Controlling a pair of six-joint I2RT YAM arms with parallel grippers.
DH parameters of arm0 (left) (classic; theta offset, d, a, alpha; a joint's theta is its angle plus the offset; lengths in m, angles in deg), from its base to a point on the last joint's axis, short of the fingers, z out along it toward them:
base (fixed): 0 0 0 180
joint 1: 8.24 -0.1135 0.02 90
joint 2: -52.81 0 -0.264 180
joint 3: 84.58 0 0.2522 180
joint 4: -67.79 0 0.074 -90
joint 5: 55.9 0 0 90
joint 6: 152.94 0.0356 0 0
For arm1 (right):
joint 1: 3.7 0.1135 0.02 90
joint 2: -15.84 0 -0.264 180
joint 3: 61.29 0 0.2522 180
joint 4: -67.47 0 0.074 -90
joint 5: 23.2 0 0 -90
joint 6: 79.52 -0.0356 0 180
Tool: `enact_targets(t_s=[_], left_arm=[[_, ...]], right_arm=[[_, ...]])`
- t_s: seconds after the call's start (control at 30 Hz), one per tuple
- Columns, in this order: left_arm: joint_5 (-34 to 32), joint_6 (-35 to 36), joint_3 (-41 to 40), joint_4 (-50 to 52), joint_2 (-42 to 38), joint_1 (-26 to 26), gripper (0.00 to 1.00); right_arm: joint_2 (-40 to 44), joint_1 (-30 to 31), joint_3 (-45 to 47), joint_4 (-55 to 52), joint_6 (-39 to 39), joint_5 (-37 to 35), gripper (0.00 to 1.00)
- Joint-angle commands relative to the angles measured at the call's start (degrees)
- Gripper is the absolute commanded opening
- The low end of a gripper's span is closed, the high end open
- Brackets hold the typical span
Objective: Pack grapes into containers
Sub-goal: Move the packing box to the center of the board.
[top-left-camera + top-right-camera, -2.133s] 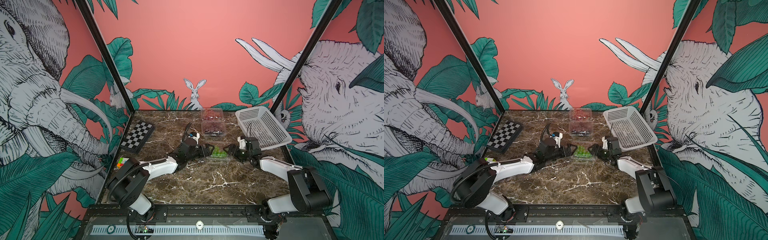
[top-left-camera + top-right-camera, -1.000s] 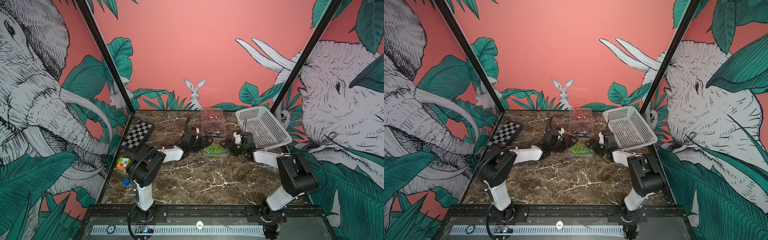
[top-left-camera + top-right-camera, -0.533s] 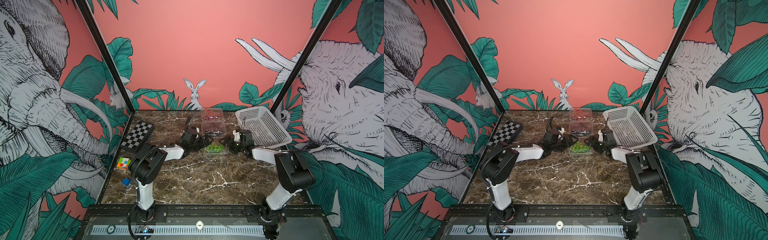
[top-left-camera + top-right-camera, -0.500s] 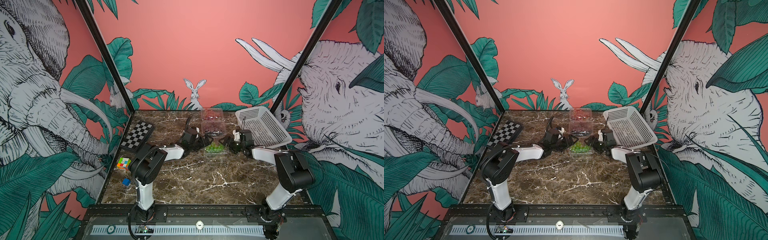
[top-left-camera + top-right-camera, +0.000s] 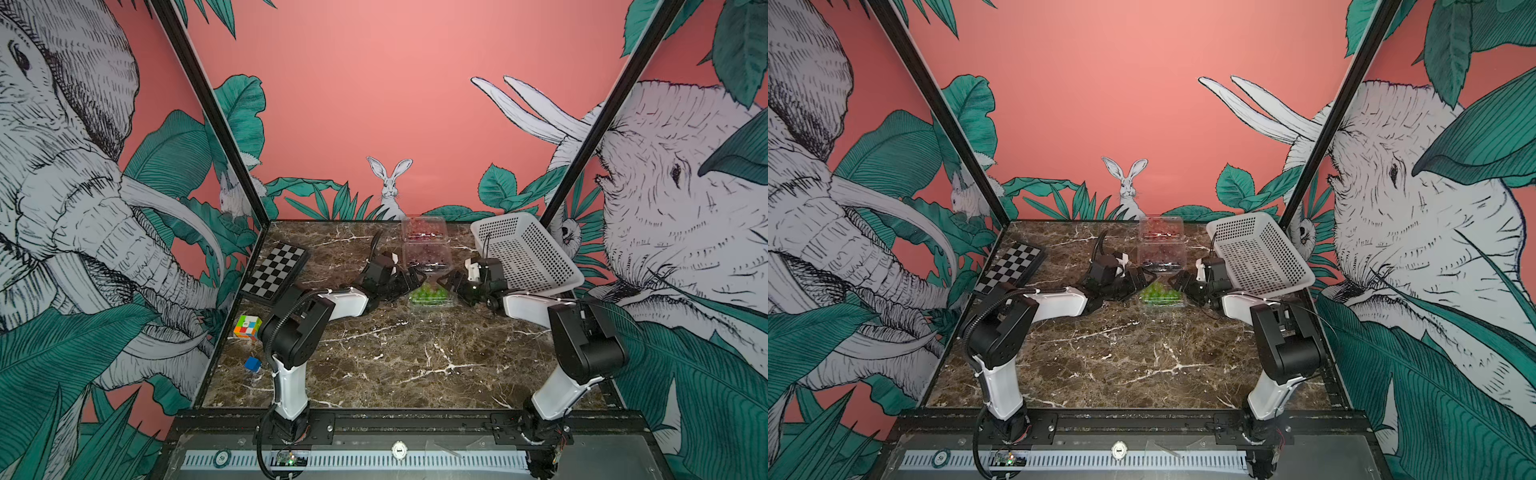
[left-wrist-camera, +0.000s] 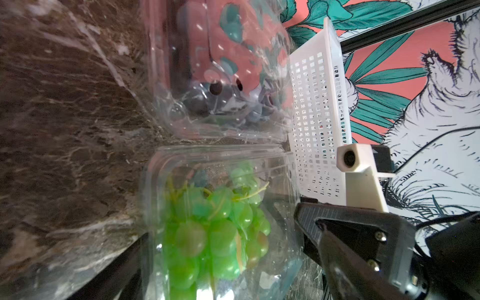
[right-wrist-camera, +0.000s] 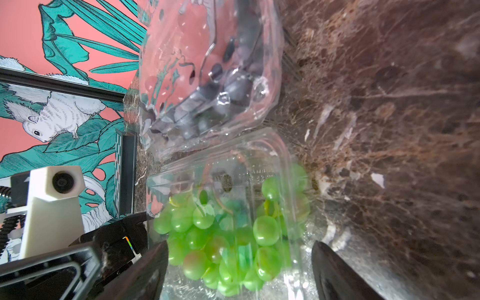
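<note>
Three clear containers stand in a row at the back middle of the table in both top views. The farthest (image 5: 424, 227) holds red grapes, the middle one (image 5: 428, 257) dark grapes (image 6: 207, 101). The nearest container (image 5: 429, 305) holds green grapes (image 7: 220, 233) under its lid and almost touches the middle one. My left gripper (image 5: 410, 282) is open at its left end, and my right gripper (image 5: 449, 285) is open at its right end. In each wrist view the fingers (image 7: 155, 267) straddle the box's sides. The left gripper (image 6: 228, 280) sees the right one opposite.
A white perforated basket (image 5: 525, 253) leans at the back right, just behind my right wrist. A folded chessboard (image 5: 276, 272) lies at the back left. Near the left wall sit a colour cube (image 5: 247, 327) and a small blue block (image 5: 252, 364).
Over two seconds both arms stretched farther back, and the green-grape container between them slid up towards the dark-grape one. In the last half second nothing visibly moves.
</note>
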Motion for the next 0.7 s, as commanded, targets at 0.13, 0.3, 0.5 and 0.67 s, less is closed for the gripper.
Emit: enact_targets(t_s=[0.13, 0.3, 0.5, 0.67], left_arm=[[1.2, 0.2, 3.0, -0.1, 1.1, -0.3, 0.99], [1.5, -0.1, 2.8, 0.3, 1.0, -0.3, 0.99], [1.0, 0.4, 1.0, 0.5, 0.0, -0.9, 0.99], [0.4, 1.2, -0.7, 0.9, -1.6, -1.9, 0.99]], right_arm=[[-0.2, 0.0, -1.2, 0.7, 0.6, 0.6, 0.87], [-0.7, -0.2, -1.3, 0.7, 0.7, 0.8, 0.87], [-1.2, -0.6, -1.3, 1.0, 0.7, 1.3, 0.90], [0.4, -1.9, -1.2, -0.2, 2.0, 1.8, 0.98]])
